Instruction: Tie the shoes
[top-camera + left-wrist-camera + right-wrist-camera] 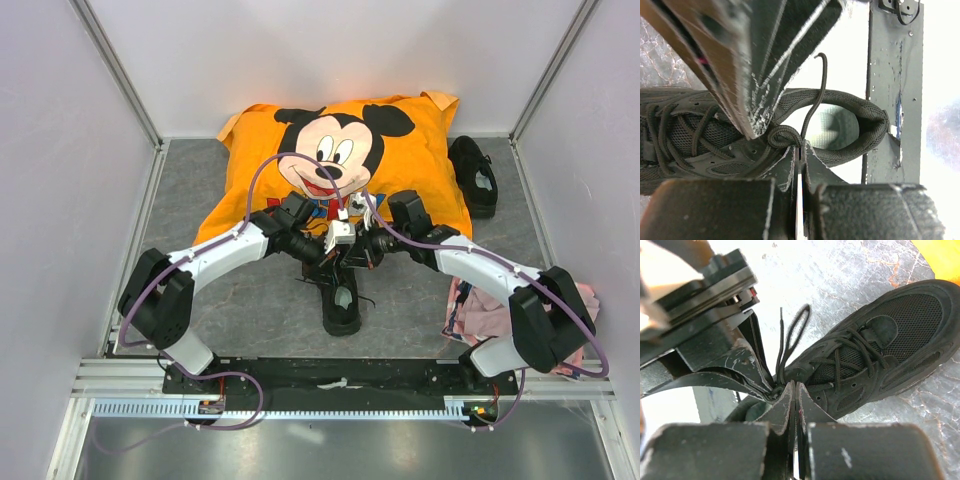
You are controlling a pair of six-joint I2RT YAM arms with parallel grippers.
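One black shoe (pixel 342 300) lies on the grey mat in the middle, toe toward the pillow. Both grippers meet over its lace area. My left gripper (pixel 333 256) is shut, and in the left wrist view (pixel 800 144) its tips pinch a curled black lace (pixel 785 135) at the shoe's (pixel 695 135) opening. My right gripper (pixel 358 254) is shut too. In the right wrist view (pixel 796 385) its tips pinch the lace where a loop (pixel 796 330) and a loose end rise from the shoe (pixel 880 350). The second shoe (pixel 474 175) lies at the back right.
A large orange Mickey Mouse pillow (pixel 400 150) fills the back of the mat, just behind the grippers. A pink cloth (pixel 478 305) lies under the right arm at the right. Grey walls close in the cell on the left, back and right.
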